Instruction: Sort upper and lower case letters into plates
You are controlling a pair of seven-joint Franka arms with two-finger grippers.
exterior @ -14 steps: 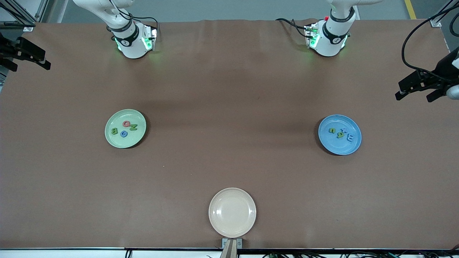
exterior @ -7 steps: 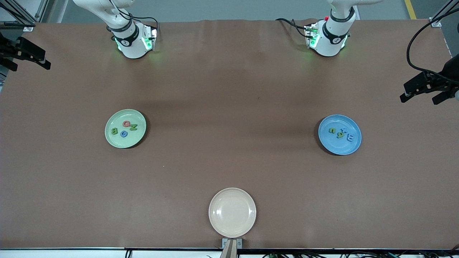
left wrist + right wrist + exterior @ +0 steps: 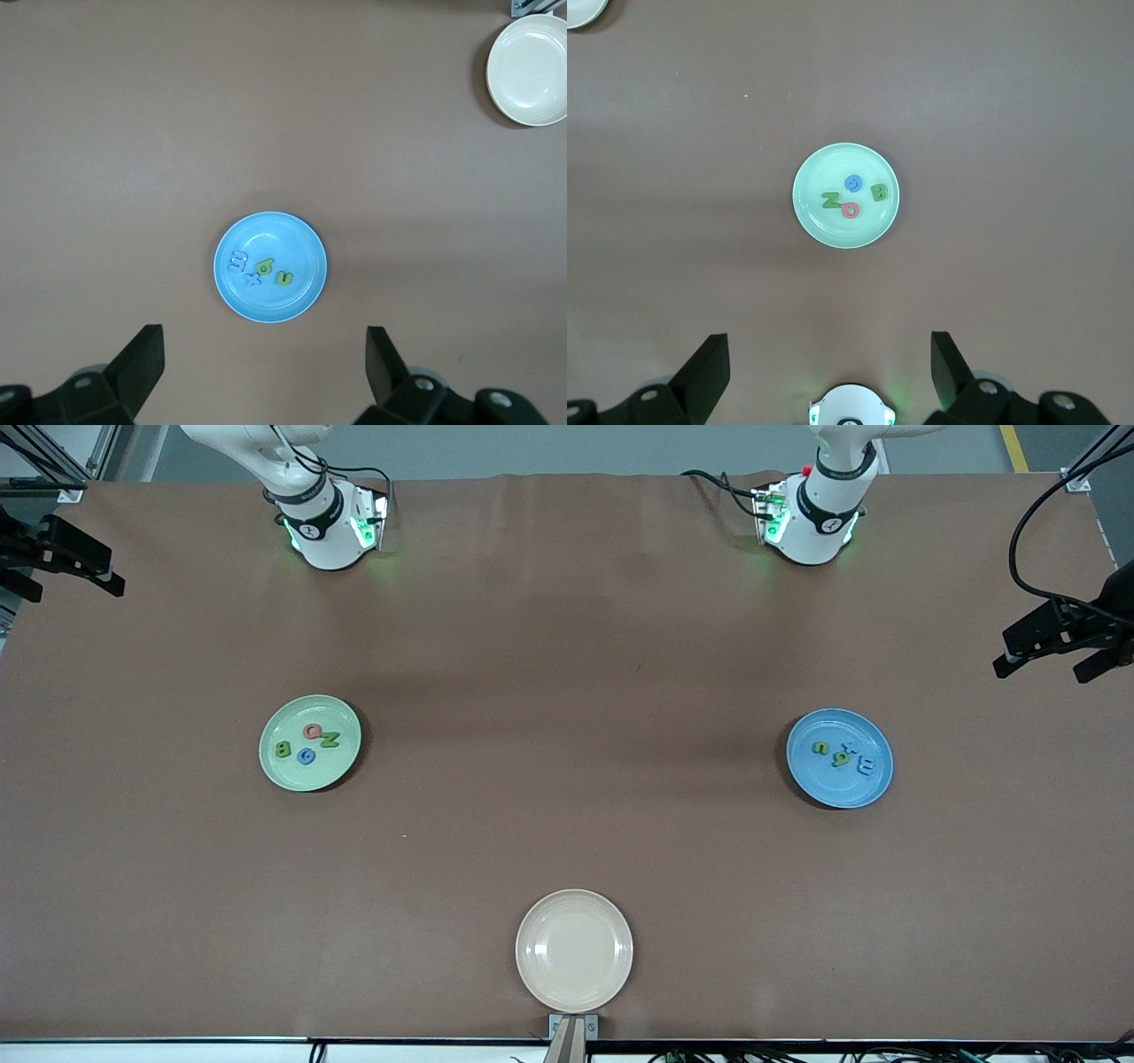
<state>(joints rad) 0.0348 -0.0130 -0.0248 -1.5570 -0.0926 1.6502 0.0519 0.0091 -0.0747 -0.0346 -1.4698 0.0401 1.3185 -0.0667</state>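
Nearest the camera, a smooth round cream plate (image 3: 574, 951) sits bare at the table (image 3: 567, 646) edge. Farther up, four chunky letters (image 3: 306, 742) lie in the glossy pale green plate (image 3: 309, 778), below the right gripper (image 3: 830, 365), fingers wide; four more letters (image 3: 846, 755) in the blue plate (image 3: 864, 794), below the left gripper (image 3: 266, 365), also wide. Brown matte tabletop spreads open all round.

Looking straight down on a brown table (image 3: 115, 133). Blue plate (image 3: 301, 239) in the middle, holding four small letters (image 3: 260, 270): two blue, two green, close together. Cream plate (image 3: 530, 71) well apart, partly cut off. Left gripper (image 3: 264, 367) high above the table, fingers (image 3: 142, 359) spread wide, nothing between them.
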